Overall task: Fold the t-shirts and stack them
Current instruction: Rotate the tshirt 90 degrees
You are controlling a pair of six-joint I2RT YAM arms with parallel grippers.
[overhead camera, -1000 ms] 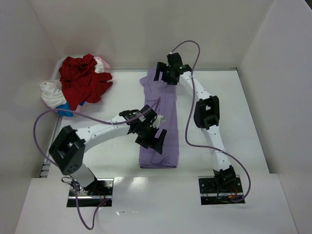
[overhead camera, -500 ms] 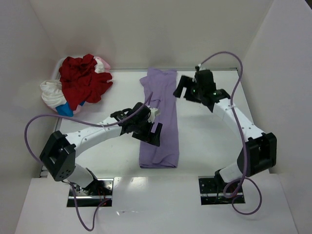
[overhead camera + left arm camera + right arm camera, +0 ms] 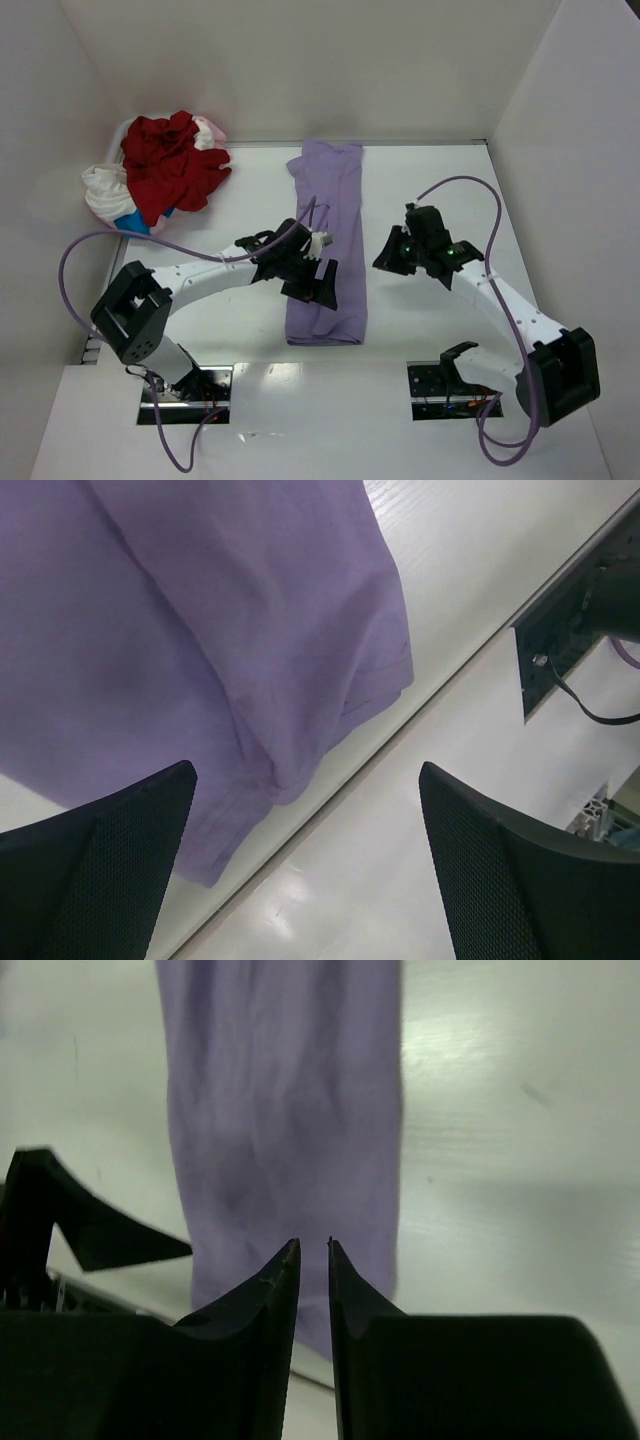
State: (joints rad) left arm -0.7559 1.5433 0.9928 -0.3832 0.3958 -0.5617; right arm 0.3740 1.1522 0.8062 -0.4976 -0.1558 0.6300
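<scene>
Lavender t-shirt (image 3: 328, 235) lies folded into a long strip down the middle of the desk (image 3: 440, 180). The left tool (image 3: 312, 285) hovers over its near half, spread wide and empty. The right tool (image 3: 392, 258) hangs just beside its right edge, nearly clenched on nothing. A red t-shirt (image 3: 170, 165), white t-shirt (image 3: 102, 190) and pink t-shirt (image 3: 211, 128) sit heaped at the far left corner.

- lavender t-shirt (image 3: 330, 240): plain purple, one tone, mid tabletop
- red t-shirt (image 3: 170, 165): solid bright red, far-left corner
- white t-shirt (image 3: 103, 192), pale pink t-shirt (image 3: 210, 129): plain, same corner heap
- tabletop (image 3: 440, 190): glossy white
- left hand (image 3: 320, 283), right hand (image 3: 393, 257): black; arms white with black joints
</scene>
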